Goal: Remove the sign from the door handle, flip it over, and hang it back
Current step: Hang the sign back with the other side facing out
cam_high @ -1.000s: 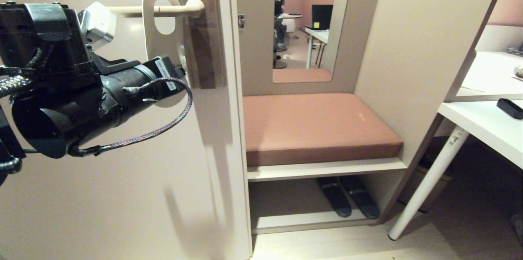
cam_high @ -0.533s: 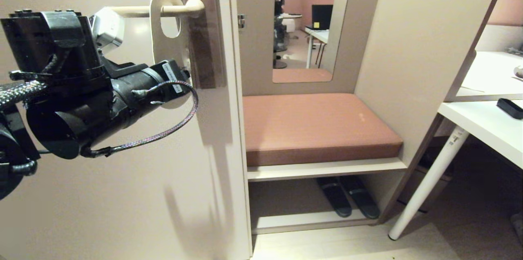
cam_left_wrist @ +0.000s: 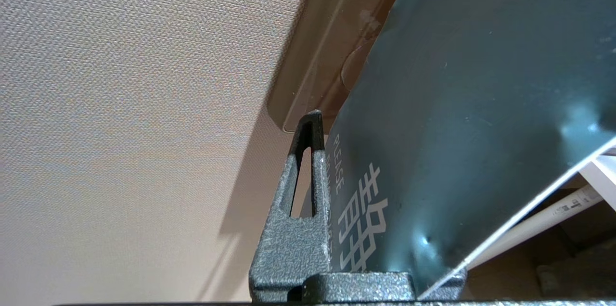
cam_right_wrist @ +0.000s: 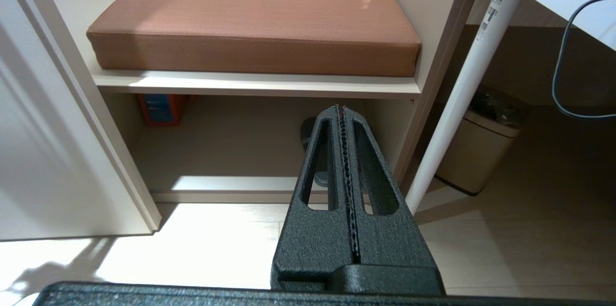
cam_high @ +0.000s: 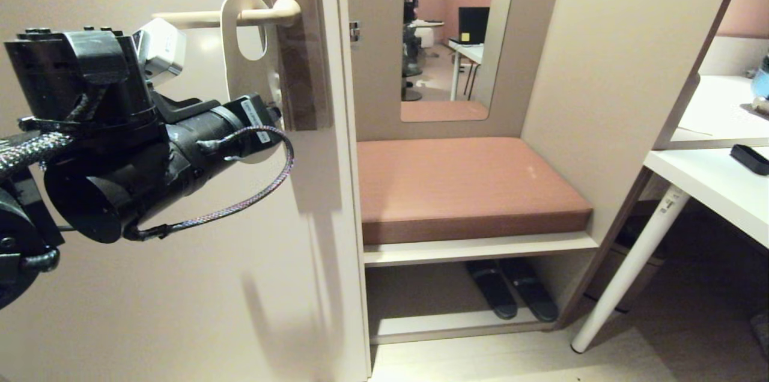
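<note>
Left pincer (cam_left_wrist: 332,161) clamping one sign (cam_high: 243,72) hung on one door handle (cam_high: 204,18), right pincer (cam_right_wrist: 342,118) closed, empty, two slippers (cam_high: 510,289) below.

I see the sign (cam_left_wrist: 471,118) as glossy blue card, the gripper (cam_left_wrist: 315,190) as rough matt black plastic, the door (cam_left_wrist: 120,104) finely textured.

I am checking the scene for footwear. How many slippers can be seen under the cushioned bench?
2. The slippers lie side by side on the low shelf beneath the cushioned bench, heels toward the room. The right wrist view shows only part of one; others could be hidden.
</note>
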Controlling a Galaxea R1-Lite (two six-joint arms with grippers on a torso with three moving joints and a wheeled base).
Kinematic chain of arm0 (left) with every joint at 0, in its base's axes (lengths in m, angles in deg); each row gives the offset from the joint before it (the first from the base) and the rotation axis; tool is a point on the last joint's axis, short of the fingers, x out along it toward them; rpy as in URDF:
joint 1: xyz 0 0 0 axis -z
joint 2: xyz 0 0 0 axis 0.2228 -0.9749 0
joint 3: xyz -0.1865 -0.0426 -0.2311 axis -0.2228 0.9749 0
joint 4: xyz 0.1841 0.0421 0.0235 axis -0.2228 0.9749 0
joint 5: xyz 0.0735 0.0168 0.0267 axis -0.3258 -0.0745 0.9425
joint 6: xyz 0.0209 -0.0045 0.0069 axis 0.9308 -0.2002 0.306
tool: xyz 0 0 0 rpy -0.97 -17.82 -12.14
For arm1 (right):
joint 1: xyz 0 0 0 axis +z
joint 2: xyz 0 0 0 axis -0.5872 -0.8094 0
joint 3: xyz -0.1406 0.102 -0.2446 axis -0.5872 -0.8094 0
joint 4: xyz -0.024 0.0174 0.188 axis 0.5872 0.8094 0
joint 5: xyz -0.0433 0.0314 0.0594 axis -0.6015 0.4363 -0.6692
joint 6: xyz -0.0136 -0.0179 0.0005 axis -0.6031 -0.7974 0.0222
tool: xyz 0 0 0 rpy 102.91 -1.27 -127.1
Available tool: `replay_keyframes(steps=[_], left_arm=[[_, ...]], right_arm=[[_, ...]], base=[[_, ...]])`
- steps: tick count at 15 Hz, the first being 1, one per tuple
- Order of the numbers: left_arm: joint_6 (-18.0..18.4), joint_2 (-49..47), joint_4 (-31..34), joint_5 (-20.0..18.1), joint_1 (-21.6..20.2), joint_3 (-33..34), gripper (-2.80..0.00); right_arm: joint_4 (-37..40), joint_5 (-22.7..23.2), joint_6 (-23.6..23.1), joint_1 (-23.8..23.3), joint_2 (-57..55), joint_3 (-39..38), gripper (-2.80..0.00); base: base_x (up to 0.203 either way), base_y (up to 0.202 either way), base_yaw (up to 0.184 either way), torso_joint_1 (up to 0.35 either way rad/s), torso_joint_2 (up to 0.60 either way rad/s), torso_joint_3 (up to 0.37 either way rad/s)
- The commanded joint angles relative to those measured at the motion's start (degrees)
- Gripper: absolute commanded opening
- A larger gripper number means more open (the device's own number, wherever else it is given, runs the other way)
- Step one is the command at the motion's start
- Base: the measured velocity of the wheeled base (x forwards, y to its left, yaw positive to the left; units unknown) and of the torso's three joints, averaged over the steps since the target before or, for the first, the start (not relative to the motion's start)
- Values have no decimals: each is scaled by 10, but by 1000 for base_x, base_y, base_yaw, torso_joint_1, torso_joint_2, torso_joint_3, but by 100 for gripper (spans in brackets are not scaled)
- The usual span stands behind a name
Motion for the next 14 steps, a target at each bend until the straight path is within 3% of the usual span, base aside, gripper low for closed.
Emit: replay_keyframes(steps=[1,14], left_arm=[[1,0,1,1,1,1,-280],[-1,15,1,0,1,24,-280]], right_arm=[[0,0,-1,0,-1,0,-280],[0,0,0,0,-1,0,-280]], base=[[0,0,0,0,0,0],[0,0,0,0,0,0]])
